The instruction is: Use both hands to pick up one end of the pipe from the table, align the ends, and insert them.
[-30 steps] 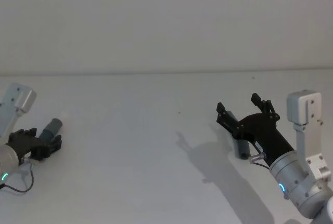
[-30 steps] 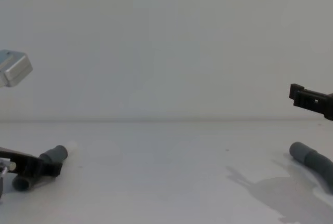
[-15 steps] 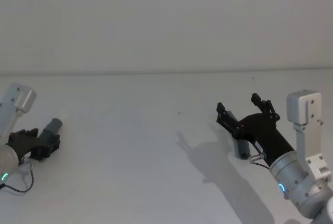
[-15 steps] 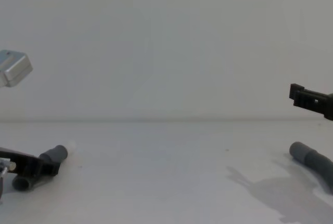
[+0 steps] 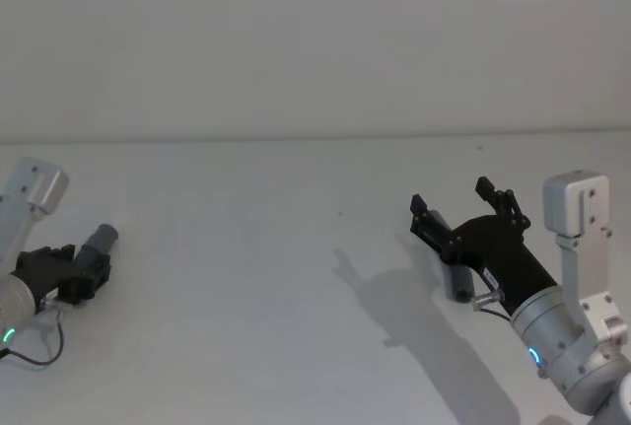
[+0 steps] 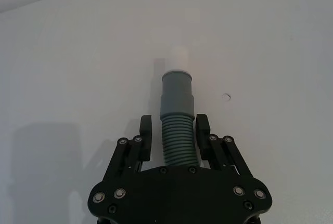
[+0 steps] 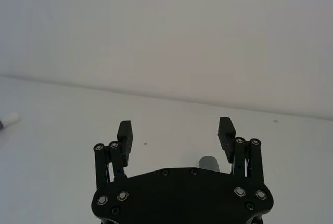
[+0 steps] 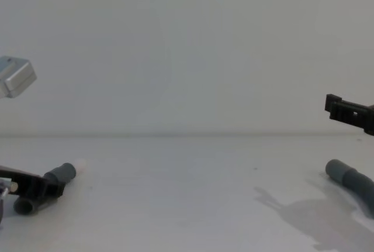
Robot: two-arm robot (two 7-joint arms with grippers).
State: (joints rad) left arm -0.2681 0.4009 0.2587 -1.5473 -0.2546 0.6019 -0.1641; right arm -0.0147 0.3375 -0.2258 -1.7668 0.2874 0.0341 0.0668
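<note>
Pipe (image 6: 178, 143) lies on the white counter (image 5: 246, 267) with its two ends well apart, one at your robot's left and the other at its right. On the left, the left tool (image 6: 175, 129) is closing around the ribbed length just behind the white-tipped cuff (image 6: 177, 86), which points away from the wrist and sits low against the counter. On the right, the right tool (image 7: 176, 130) hangs above the counter, its fingers spread wide and holding nothing. You see the plain cuff (image 8: 338, 171) lying on the counter below it, clear of both fingers
</note>
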